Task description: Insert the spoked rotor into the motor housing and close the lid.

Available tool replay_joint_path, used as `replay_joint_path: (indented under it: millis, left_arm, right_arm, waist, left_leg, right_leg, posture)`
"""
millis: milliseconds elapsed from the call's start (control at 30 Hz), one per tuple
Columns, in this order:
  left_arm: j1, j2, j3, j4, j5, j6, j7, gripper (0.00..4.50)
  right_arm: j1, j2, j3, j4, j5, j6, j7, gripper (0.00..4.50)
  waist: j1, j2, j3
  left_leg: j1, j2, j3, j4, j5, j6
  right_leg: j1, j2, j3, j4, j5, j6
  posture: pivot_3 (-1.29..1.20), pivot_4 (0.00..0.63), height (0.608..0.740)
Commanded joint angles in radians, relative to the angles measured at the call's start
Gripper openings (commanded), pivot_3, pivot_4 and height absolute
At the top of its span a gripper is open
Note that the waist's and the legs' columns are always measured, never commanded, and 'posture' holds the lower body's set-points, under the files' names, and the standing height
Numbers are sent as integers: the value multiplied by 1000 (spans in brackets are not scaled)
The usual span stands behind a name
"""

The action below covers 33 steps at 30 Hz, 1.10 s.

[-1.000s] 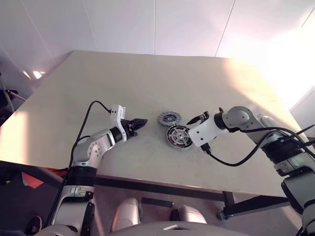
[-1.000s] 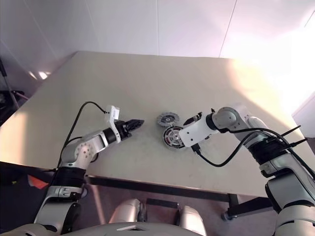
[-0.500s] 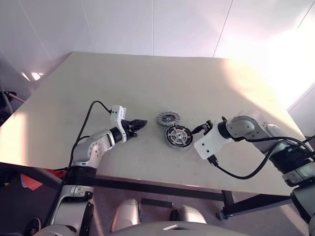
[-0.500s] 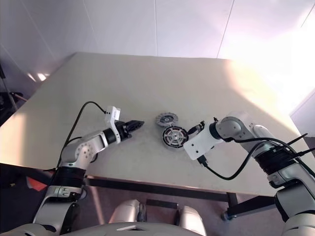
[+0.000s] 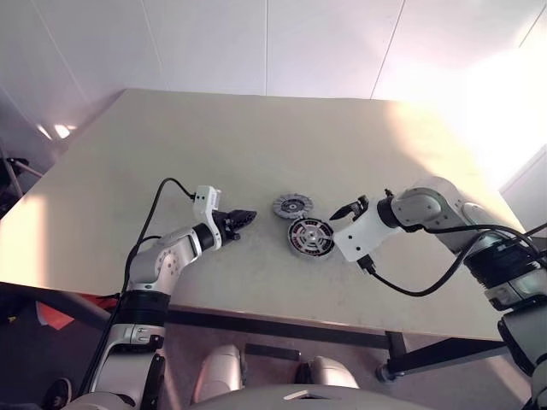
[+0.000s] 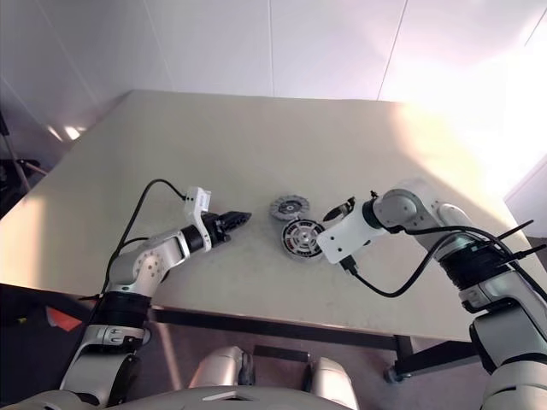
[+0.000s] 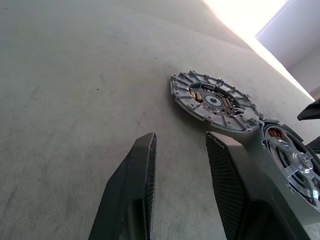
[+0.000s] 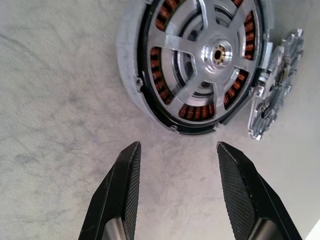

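Note:
The motor housing (image 5: 295, 246) lies flat near the table's middle, a dark round cup with copper coils inside. The pale spoked rotor (image 8: 218, 52) sits inside it, hub up. The lid (image 5: 293, 206), a grey ribbed disc, lies on the table just behind the housing, touching or nearly touching its rim. My right gripper (image 5: 350, 207) hovers just right of the housing, pointing down, open with nothing between its fingers (image 8: 127, 175). My left gripper (image 5: 246, 214) is a short way left of the lid, pointing at it low over the table, also open and holding nothing.
The beige table (image 5: 256, 137) is broad and bare around the parts. Its front edge runs close below both arms. A black cable (image 5: 419, 286) hangs from my right wrist over the near side.
My right arm dipped slightly toward the near edge half a second ago and is back beside the housing. The left gripper, housing, rotor and lid have not moved.

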<state>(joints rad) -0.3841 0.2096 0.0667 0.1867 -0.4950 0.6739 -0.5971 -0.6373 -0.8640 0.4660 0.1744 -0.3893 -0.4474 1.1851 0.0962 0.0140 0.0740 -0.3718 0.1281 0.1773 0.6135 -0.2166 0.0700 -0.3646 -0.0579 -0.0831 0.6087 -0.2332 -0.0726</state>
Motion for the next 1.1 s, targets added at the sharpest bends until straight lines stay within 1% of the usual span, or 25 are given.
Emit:
replay_joint_path:
  millis: [33, 167, 600, 767, 867, 1033, 1067, 1100]
  left_arm:
    - [-17, 1, 6, -9, 2, -18, -2, 1693]
    - [-13, 1, 8, -5, 5, -19, -4, 1693]
    - [0, 1, 19, -9, 6, -18, 6, 1693]
    - [-2, 8, 30, -5, 5, -20, 10, 1693]
    - [-3, 12, 33, -3, 6, -21, 11, 1740]
    - [-12, 16, 41, 13, 11, -29, 17, 1740]
    - [-17, 17, 44, 21, 11, -32, 18, 1740]
    - [-24, 19, 49, 29, 10, -34, 19, 1740]
  right_arm:
    - [30, -17, -21, -74, 32, 2, 22, 2689]
    - [45, -11, -26, -102, 31, 13, 34, 2689]
    - [-39, 56, 6, 53, -38, -31, -9, 2689]
    - [-37, 70, 16, 63, -9, -42, 23, 2689]
    - [-37, 73, 18, 67, -7, -47, 32, 2071]
    - [-38, 86, 7, 63, 6, -31, 26, 453]
    - [-39, 90, 4, 60, 13, -25, 27, 258]
    - [-41, 97, 0, 56, 21, -16, 28, 258]
  waist:
    - [0, 0, 0]
    - [0, 0, 0]
    - [-1, 0, 0]
    - [-1, 0, 0]
    - [-1, 0, 0]
    - [-6, 0, 0]
    - [-6, 0, 0]
    - [-4, 0, 0]
  left_leg:
    - [0, 0, 0, 0, 0, 0]
    - [0, 0, 0, 0, 0, 0]
    - [1, 0, 0, 0, 0, 0]
    - [1, 0, 0, 0, 0, 0]
    - [1, 0, 0, 0, 0, 0]
    - [3, 0, 0, 0, 0, -1]
    - [4, 1, 0, 0, 0, -1]
    - [4, 1, 0, 0, 1, -2]
  right_leg:
    - [0, 0, 0, 0, 0, 0]
    - [0, 0, 0, 0, 0, 0]
    - [0, 0, 0, 1, 0, 0]
    - [0, 0, 0, 1, 0, 0]
    - [0, 0, 0, 1, 0, 0]
    - [2, 0, 0, 1, 0, 0]
    - [2, 0, 0, 1, 0, 0]
    - [2, 0, 0, 1, 1, -1]
  posture:
    - [0, 0, 740]
    - [0, 0, 740]
    - [0, 0, 740]
    - [0, 0, 740]
    - [0, 0, 740]
    - [0, 0, 740]
    - [0, 0, 740]
    - [0, 0, 740]
